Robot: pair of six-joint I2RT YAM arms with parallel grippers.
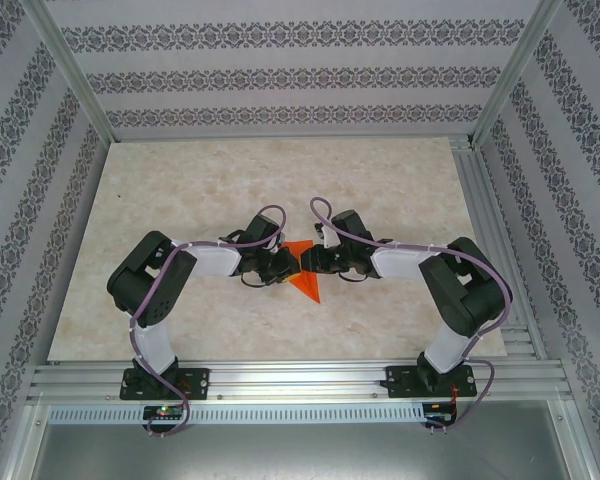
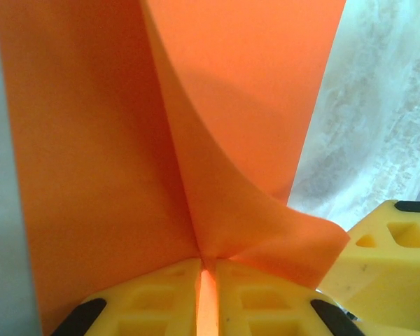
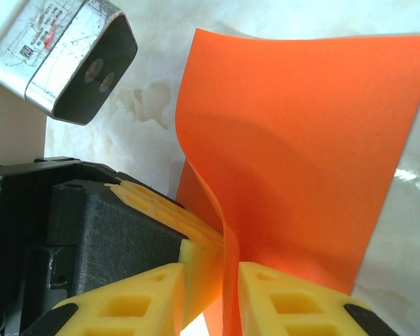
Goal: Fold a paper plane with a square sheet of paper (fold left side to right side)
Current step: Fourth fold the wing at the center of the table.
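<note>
The square sheet of paper point(image 1: 307, 279) is bright orange and lies on the table, with a flap raised between my two grippers. Its lower point lies toward the near side. My left gripper point(image 2: 207, 269) is shut on a fold of the sheet point(image 2: 105, 140), and the paper fans up and away from its jaws. My right gripper point(image 3: 220, 294) has its jaws a little apart. The sheet's edge point(image 3: 301, 140) stands between them against the right finger, with a gap on the other side. In the top view the left gripper point(image 1: 283, 265) and the right gripper point(image 1: 312, 262) nearly touch.
The pale marbled tabletop point(image 1: 180, 190) lies under and around the paper. Patterned walls with metal posts point(image 1: 70, 70) enclose the table. The left gripper's black body and yellow fingers point(image 3: 154, 203) crowd the right gripper's jaws. The left wrist's camera housing point(image 3: 70, 56) hangs above.
</note>
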